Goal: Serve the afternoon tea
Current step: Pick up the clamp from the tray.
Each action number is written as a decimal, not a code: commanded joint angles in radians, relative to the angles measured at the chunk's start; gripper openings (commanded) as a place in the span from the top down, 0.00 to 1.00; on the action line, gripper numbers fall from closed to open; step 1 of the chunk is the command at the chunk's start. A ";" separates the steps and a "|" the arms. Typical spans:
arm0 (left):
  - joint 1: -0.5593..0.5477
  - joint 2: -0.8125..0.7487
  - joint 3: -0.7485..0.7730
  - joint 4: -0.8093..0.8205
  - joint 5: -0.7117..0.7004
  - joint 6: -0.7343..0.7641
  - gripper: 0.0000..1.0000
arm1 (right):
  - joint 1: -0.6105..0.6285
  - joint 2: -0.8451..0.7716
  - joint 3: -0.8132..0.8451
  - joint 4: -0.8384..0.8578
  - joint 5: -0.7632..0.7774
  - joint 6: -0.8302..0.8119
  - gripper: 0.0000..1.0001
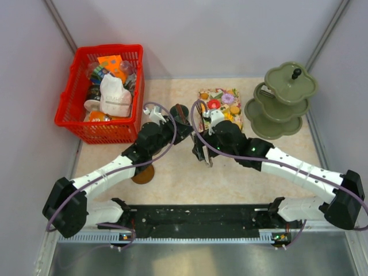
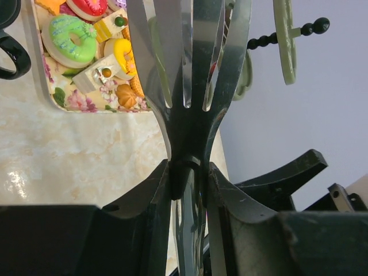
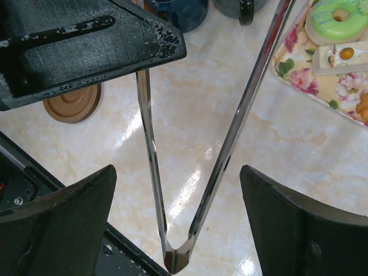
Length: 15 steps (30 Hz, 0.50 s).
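Note:
My left gripper (image 1: 183, 127) is shut on the thin metal tongs (image 2: 190, 86), gripping them at the neck below the forked blades (image 2: 187, 172). My right gripper (image 3: 177, 172) is open, with the tongs' V-shaped hinge end (image 3: 230, 144) between its fingers (image 3: 75, 213) and touching neither. The toy pastries lie on a floral tray (image 1: 221, 106), among them a green doughnut (image 2: 72, 40). A navy mug (image 3: 178, 11) and a dark-green mug (image 3: 238, 7) stand left of the tray. One brown saucer (image 1: 142, 174) lies under my left arm. The olive three-tier stand (image 1: 282, 100) is at the back right.
A red plastic basket (image 1: 100, 92) full of mixed clutter stands at the back left. Grey walls close in the table on three sides. My two arms meet close together in the middle, just in front of the tray.

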State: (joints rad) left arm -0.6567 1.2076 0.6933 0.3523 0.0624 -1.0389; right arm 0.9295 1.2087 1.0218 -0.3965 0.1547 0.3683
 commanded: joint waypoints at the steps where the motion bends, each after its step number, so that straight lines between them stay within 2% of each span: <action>1: -0.001 -0.034 -0.003 0.086 0.011 -0.024 0.83 | 0.012 0.041 0.015 0.077 -0.026 -0.006 0.14; 10: -0.001 -0.028 -0.005 0.113 0.037 -0.047 0.83 | 0.014 0.112 0.041 0.114 -0.034 -0.005 0.29; 15: -0.001 -0.020 -0.005 0.106 0.039 -0.047 0.83 | 0.012 0.104 0.043 0.114 -0.023 -0.005 0.31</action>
State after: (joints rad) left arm -0.6567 1.2064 0.6933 0.3874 0.0891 -1.0756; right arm 0.9295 1.3247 1.0222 -0.3298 0.1299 0.3679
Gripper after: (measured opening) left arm 0.318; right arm 0.696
